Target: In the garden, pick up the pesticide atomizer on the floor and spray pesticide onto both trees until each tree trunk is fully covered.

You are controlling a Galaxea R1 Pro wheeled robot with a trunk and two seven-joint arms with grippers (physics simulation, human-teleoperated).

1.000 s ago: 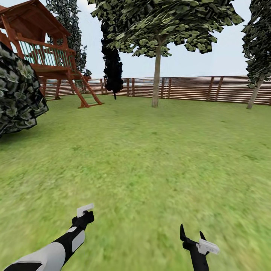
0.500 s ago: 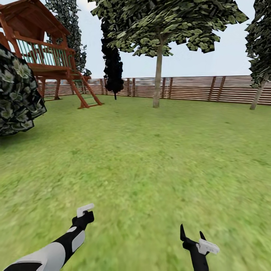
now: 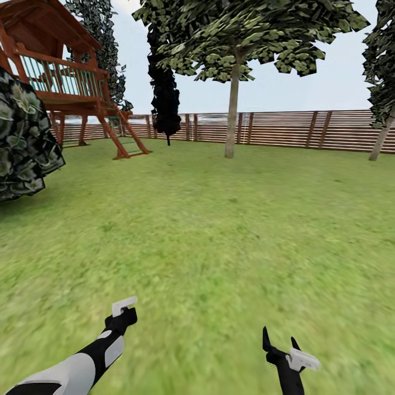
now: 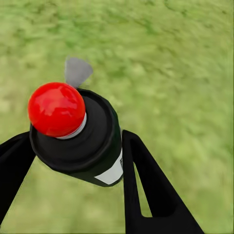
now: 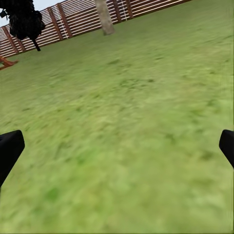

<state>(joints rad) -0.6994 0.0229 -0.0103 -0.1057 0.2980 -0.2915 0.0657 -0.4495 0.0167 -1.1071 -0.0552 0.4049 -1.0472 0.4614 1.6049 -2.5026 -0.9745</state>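
Note:
In the left wrist view the pesticide atomizer (image 4: 95, 146), a dark bottle with a white label, a red cap and a grey nozzle, sits clamped between the two black fingers of my left gripper (image 4: 73, 144). That gripper (image 3: 128, 315) hangs low over the floor (image 3: 219, 236) of grass. My right gripper (image 3: 280, 343) is open and empty, its fingers spread wide (image 5: 117, 148). One tree stands far ahead by the fence, with a pale straight tree trunk (image 3: 232, 118) (image 5: 104, 17). A second trunk (image 3: 381, 140) leans at the right edge.
A brown slat fence (image 3: 285, 129) closes the back of the garden. A red wooden playhouse (image 3: 66, 82) with a ladder stands back left, a black conifer (image 3: 164, 99) beside it. A big leafy bush (image 3: 22, 142) juts in at the left. Open lawn lies ahead.
The whole head view has shifted slightly, with the trees and fence sliding right and the bush left, so the camera has moved. Both arms hold the same pose.

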